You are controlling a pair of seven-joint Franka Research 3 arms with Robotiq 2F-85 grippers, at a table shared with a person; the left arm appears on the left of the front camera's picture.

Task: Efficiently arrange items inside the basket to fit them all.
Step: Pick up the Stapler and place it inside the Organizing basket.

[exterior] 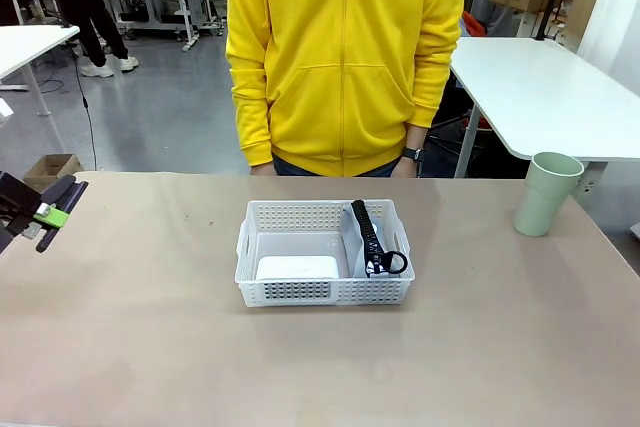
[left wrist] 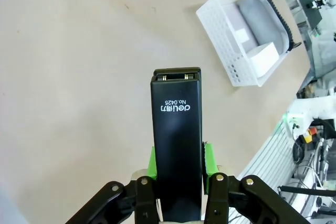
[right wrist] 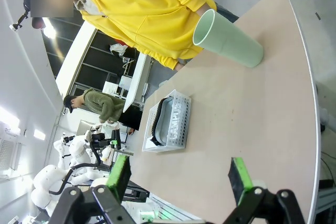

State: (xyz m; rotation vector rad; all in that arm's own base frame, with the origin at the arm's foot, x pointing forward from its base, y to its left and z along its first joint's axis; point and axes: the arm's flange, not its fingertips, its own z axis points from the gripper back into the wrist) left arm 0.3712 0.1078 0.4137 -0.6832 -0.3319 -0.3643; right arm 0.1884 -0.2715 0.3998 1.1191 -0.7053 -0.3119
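The white perforated basket (exterior: pixel 325 292) sits mid-table. Inside it, a white boxy device (exterior: pixel 297 267) lies at the left and a grey soft pouch (exterior: pixel 361 253) with a black zipper and loop strap stands on edge at the right. The pale green cup (exterior: pixel 545 194) stands upright on the table, far right of the basket. At the table's left edge, my left gripper (exterior: pixel 45 213) is shut on a black oblong object (left wrist: pixel 176 129) printed "deli No.0425". My right gripper (right wrist: pixel 181 178) is open above the table, holding nothing, with the cup (right wrist: pixel 228 38) and basket (right wrist: pixel 170 121) ahead of it.
A person in a yellow hoodie (exterior: pixel 345 47) stands at the far side of the table, hands behind its edge. The left wrist view shows the basket (left wrist: pixel 226 40) far off at the upper right.
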